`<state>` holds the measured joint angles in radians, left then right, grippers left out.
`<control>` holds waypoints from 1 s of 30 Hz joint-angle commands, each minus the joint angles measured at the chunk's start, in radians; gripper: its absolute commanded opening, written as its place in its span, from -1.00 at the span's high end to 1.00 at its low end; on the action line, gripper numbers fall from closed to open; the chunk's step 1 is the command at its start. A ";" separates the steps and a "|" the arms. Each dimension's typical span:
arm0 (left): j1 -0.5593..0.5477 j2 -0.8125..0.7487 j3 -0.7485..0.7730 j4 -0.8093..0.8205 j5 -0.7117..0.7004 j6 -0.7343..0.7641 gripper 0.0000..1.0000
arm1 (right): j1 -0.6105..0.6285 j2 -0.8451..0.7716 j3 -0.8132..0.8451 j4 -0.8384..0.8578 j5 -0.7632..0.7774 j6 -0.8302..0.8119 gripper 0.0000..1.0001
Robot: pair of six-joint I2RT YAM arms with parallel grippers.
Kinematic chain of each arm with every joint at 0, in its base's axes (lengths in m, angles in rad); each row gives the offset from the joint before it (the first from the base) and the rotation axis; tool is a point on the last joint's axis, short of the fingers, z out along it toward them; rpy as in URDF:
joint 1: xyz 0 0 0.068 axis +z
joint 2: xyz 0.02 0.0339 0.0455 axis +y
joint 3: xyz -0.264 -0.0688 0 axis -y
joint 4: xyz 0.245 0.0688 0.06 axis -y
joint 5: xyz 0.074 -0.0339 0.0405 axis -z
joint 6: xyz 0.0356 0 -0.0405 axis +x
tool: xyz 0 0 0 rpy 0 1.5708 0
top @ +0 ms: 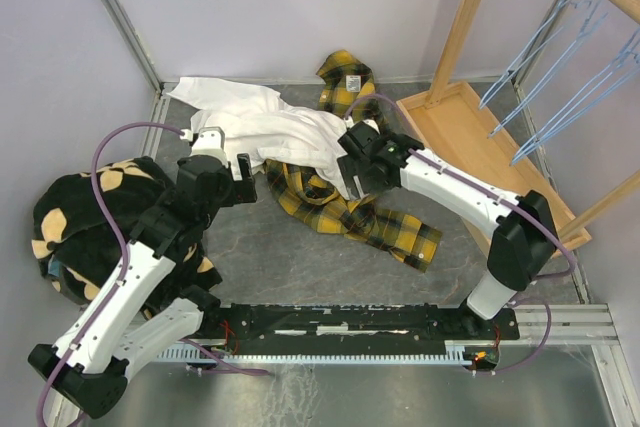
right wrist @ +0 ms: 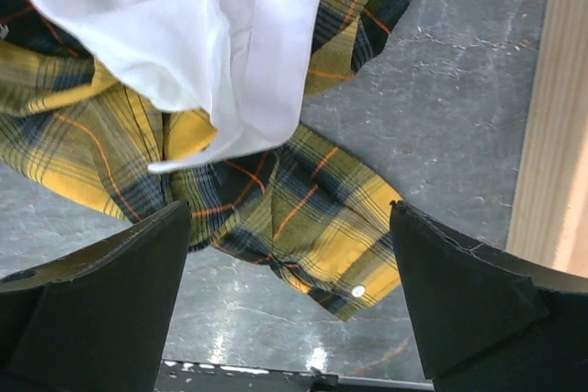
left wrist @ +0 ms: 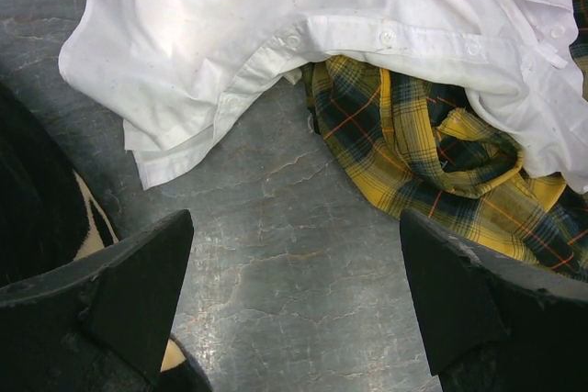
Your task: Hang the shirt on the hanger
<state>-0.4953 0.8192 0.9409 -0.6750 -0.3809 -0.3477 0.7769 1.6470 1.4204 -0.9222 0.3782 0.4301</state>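
Both sets of fingers gape wide: left gripper (left wrist: 294, 309) over bare table (left wrist: 276, 218) beside the white garment (left wrist: 230, 25) hem, right gripper (right wrist: 289, 309) above the shirt (right wrist: 312, 218) cuff edge.

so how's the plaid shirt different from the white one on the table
The plaid shirt is yellow and black check; the white garment is plain. The white garment lies on top, covering the plaid shirt's middle. The white garment spreads toward the far left; the plaid shirt trails toward the near right. Both lie crumpled on the table, with small buttons.
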 commanded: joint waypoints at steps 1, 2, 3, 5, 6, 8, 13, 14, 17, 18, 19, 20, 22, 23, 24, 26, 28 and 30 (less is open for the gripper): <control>-0.004 0.001 -0.002 0.055 0.029 -0.012 -0.98 | -0.075 0.014 -0.015 0.145 -0.116 0.030 -0.89; -0.004 -0.003 -0.005 0.055 0.035 -0.016 -0.98 | -0.093 0.008 -0.028 0.179 -0.129 0.037 -0.87; -0.003 -0.009 -0.004 0.056 0.040 -0.023 -0.98 | -0.113 0.002 -0.041 0.215 -0.142 0.042 -0.83; -0.004 -0.025 -0.011 0.073 0.062 -0.035 -0.98 | -0.149 -0.002 -0.059 0.277 -0.152 0.049 -0.75; -0.003 -0.031 -0.017 0.084 0.074 -0.040 -0.98 | -0.165 0.003 -0.059 0.299 -0.156 0.053 -0.71; -0.004 -0.034 -0.023 0.098 0.091 -0.051 -0.98 | -0.187 0.026 -0.047 0.330 -0.182 0.054 -0.59; -0.004 -0.024 -0.031 0.095 0.099 -0.069 -0.97 | -0.199 0.069 -0.067 0.466 -0.460 0.021 -0.52; -0.003 -0.027 -0.035 0.094 0.100 -0.072 -0.97 | -0.199 0.074 -0.076 0.492 -0.522 0.011 -0.53; -0.003 -0.037 -0.048 0.095 0.100 -0.077 -0.97 | -0.199 0.088 -0.094 0.497 -0.575 0.005 -0.59; -0.003 -0.038 -0.050 0.095 0.100 -0.077 -0.97 | -0.199 0.088 -0.100 0.484 -0.556 0.009 -0.60; -0.003 -0.038 -0.052 0.094 0.100 -0.078 -0.97 | -0.200 0.088 -0.107 0.464 -0.531 0.011 -0.60; -0.004 -0.037 -0.052 0.094 0.102 -0.076 -0.97 | -0.199 0.085 -0.113 0.448 -0.507 0.011 -0.59; -0.003 -0.033 -0.053 0.094 0.102 -0.072 -0.97 | -0.200 0.071 -0.137 0.436 -0.492 0.010 -0.57; -0.003 -0.030 -0.053 0.095 0.102 -0.071 -0.97 | -0.200 0.065 -0.148 0.431 -0.491 0.011 -0.55; -0.004 -0.028 -0.054 0.095 0.102 -0.070 -0.97 | -0.200 0.064 -0.154 0.417 -0.488 0.012 -0.53; -0.003 -0.019 -0.057 0.097 0.100 -0.067 -0.97 | -0.198 0.066 -0.162 0.394 -0.489 0.007 -0.41; -0.004 -0.014 -0.058 0.099 0.100 -0.064 -0.97 | -0.195 0.067 -0.171 0.398 -0.500 0.007 -0.22; -0.004 -0.011 -0.056 0.100 0.098 -0.062 -0.97 | -0.189 0.068 -0.170 0.419 -0.533 0.010 0.02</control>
<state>-0.4957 0.8036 0.8860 -0.6247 -0.2863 -0.3862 0.5800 1.7370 1.2510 -0.5213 -0.1127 0.4446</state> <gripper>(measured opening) 0.989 0.580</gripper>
